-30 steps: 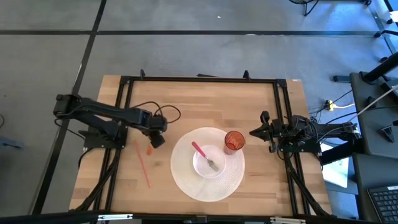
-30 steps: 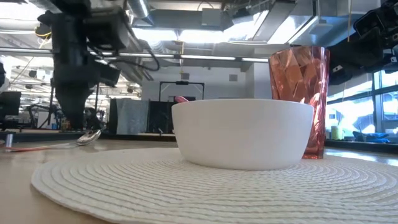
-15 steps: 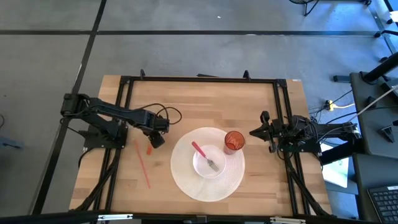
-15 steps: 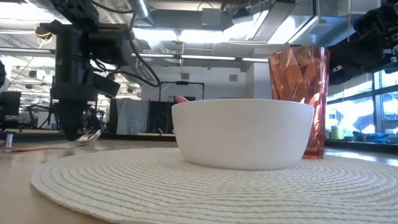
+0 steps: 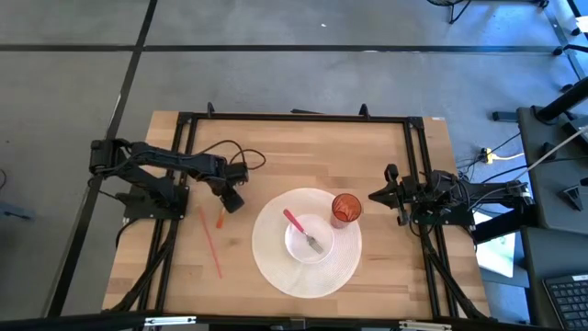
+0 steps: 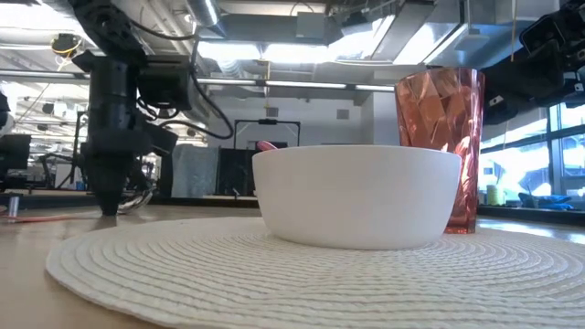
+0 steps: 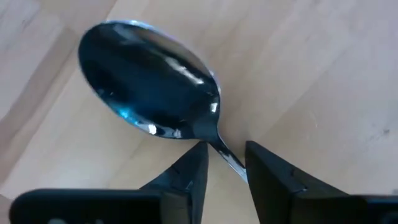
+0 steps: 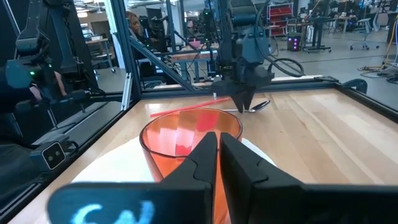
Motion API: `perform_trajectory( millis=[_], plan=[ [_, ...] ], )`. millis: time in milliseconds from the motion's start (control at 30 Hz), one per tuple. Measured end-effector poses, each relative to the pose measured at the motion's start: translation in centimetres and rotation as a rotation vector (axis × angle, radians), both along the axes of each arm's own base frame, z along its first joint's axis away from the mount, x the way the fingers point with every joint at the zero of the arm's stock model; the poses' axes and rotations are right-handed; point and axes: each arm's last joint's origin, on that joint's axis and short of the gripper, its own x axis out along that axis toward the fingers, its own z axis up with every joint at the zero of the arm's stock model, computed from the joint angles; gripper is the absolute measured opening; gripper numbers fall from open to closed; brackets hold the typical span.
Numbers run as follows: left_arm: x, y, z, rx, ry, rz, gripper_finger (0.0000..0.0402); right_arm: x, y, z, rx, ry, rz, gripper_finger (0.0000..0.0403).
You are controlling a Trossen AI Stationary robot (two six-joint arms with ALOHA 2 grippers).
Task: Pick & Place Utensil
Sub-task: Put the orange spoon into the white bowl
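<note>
Left end effector (image 7: 224,163) straddles a spoon (image 7: 149,81) on the desk (image 5: 303,147).
Its fingers are parted, nothing grasped. One fork (image 5: 301,230) already lies in the bowl (image 5: 306,243); spoon remains. Right end effector (image 8: 219,155) waits, clenched.

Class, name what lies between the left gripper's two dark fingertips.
In the left wrist view, the thin neck of the shiny metal spoon lies between the left gripper fingertips, on bare wood.

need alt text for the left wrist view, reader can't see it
Close-up of a shiny metal spoon lying bowl-up on a light wooden table, its thin neck running between the two dark fingers of the left gripper. The fingers stand on either side of the neck with a narrow gap between them.
</note>
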Motion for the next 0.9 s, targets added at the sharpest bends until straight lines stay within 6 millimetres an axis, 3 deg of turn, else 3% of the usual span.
perform_trajectory(
  millis=[233,433,633,900],
  plan=[
    [1.1,-0.3,0.6,0.068,-0.018,-0.232,0.0067,0.0,0.0,0.0,-0.001,0.000,-0.001,0.0021],
    [1.9,-0.9,0.4,0.125,-0.017,-0.349,0.0015,0.0,0.0,0.0,-0.007,-0.001,-0.001,0.0021],
    [2.6,-1.7,0.0,0.203,0.038,-0.443,0.0007,0.0,0.0,0.0,-0.012,-0.001,-0.001,0.0021],
    [5.8,-4.1,2.9,0.389,-0.071,-0.530,0.0004,0.0,0.0,0.0,-0.011,-0.001,-0.001,0.0021]
  ],
)
